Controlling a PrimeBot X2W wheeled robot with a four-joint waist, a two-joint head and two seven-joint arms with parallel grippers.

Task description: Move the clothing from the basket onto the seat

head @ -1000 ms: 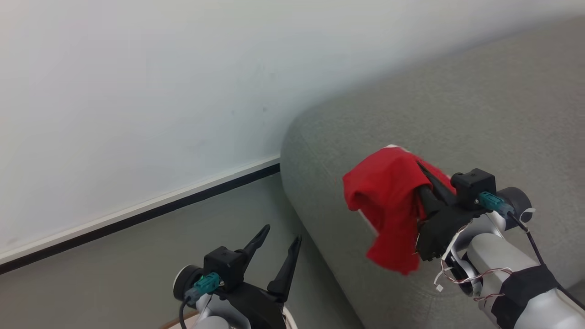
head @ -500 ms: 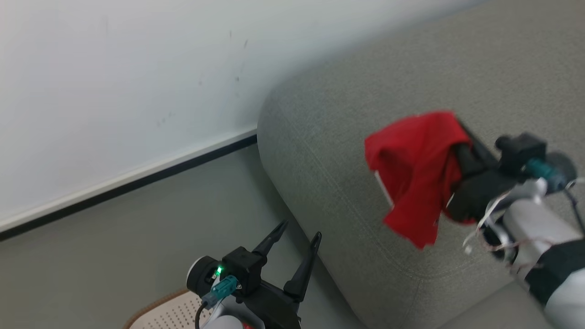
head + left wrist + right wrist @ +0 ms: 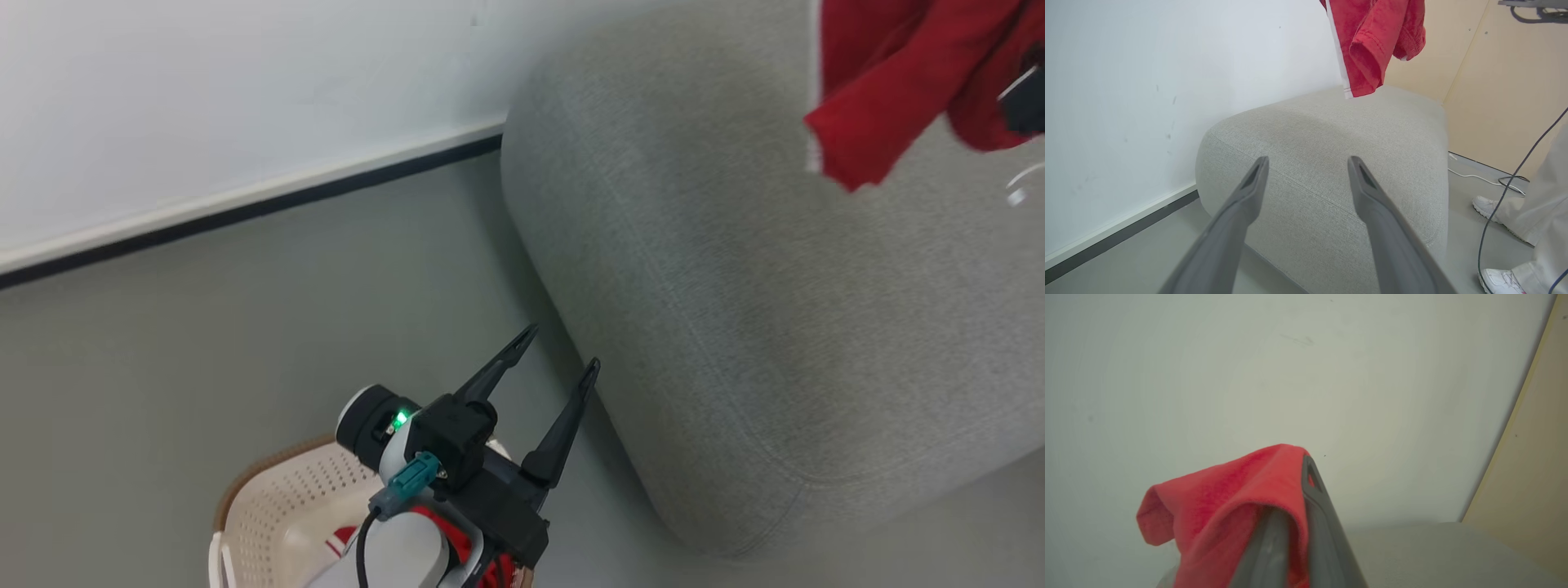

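Room: grey floor (image 3: 204, 351) meets a white wall (image 3: 204, 82); our left wrist view adds a beige panel (image 3: 1506, 90), cables (image 3: 1513, 181) and a person's legs (image 3: 1543, 196).
Seat (image 3: 735, 327): grey woven sofa, right of the floor, rounded edge with a stitched seam.
Clothing (image 3: 890, 82): bright red with white trim; one piece hangs over the far right of the sofa, more lies in the basket (image 3: 269, 506), near left.
Right gripper (image 3: 1294, 486): we clamp the hanging piece, which drapes over our fingers (image 3: 1323, 522).
Left gripper (image 3: 562, 346): spread wide, empty, near the basket.
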